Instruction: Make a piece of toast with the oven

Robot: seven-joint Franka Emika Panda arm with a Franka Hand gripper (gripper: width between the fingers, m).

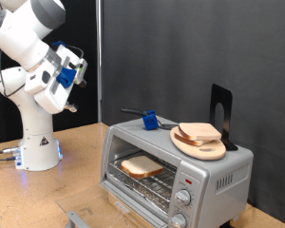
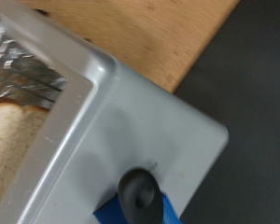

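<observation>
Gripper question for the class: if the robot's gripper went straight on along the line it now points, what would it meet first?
Probably the oven's grey top, near its corner. The wrist view looks along the fingers and is centred on that panel, with the blue-and-black tool just beside. The gripper hangs well above, so depth is uncertain.

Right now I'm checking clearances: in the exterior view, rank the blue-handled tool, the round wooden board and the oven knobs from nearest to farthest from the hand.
From the hand, raised at upper left:
1. Blue-handled tool, on the oven top's left part.
2. Round wooden board, on the oven top's right part.
3. Oven knobs, low on the front's right end.
</observation>
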